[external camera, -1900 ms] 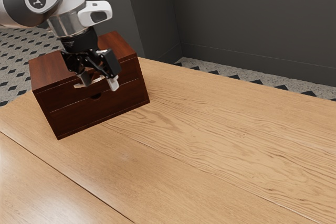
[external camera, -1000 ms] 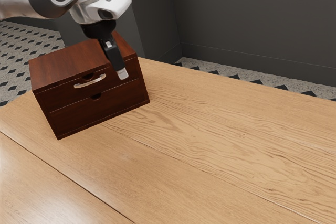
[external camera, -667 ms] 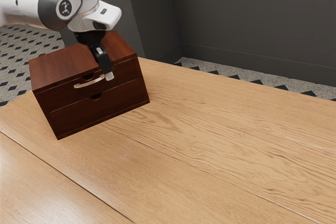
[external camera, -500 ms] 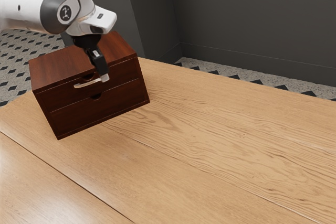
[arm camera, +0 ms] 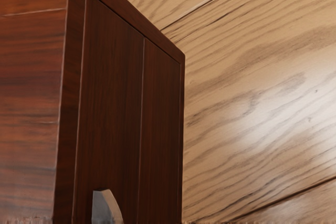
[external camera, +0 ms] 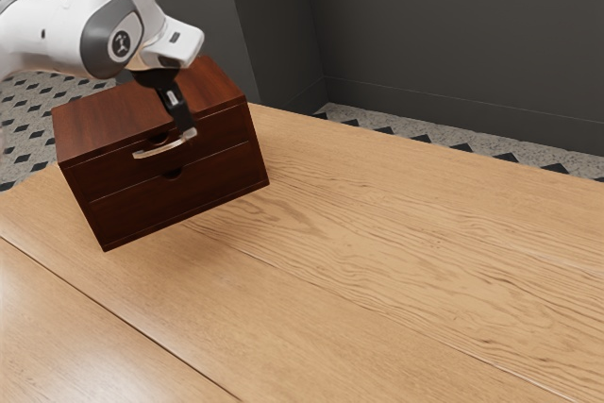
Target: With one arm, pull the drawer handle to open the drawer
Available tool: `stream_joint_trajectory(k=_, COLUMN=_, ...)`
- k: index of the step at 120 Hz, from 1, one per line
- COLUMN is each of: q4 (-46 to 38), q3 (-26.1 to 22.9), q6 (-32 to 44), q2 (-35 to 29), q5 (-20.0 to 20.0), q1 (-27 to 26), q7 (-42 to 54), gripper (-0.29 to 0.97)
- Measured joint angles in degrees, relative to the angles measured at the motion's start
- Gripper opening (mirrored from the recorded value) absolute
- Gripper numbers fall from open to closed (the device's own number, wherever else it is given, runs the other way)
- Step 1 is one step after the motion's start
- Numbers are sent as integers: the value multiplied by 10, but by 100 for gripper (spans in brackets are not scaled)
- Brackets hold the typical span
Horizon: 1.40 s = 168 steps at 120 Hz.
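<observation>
hand (external camera: 187, 131) (grip can't be told) at the silver handle (external camera: 159, 147) of the flush dark-wood drawer (external camera: 222, 129).

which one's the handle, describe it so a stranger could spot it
On the wooden table sits a dark red-brown chest with two drawer fronts. The handle is the pale metal bar across the upper front; the lower front has only a small notch.

No text can be read; a small emblem (external camera: 121, 42) marks the arm's joint cap (external camera: 102, 29).
</observation>
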Motion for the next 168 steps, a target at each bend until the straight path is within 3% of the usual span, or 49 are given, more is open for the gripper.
stream_joint_trajectory(k=14, q4=-6, q3=13, q6=11, q2=-3, q5=0, q1=1, q7=6, gripper=57)
stream_joint_trajectory(k=36, q4=-17, q3=25, q6=20, q2=-4, q5=0, q1=0, q7=8, gripper=33)
stream_joint_trajectory(k=55, q4=-31, q3=41, q6=23, q2=-9, q5=1, q1=0, q7=4, gripper=23)
stream_joint_trajectory(k=116, q4=-40, q3=46, q6=24, q2=-11, q5=39, q1=-11, q7=-17, gripper=20)
stream_joint_trajectory(k=168, q4=-134, q3=44, q6=82, q2=-58, q5=53, q1=-18, q7=-28, gripper=12)
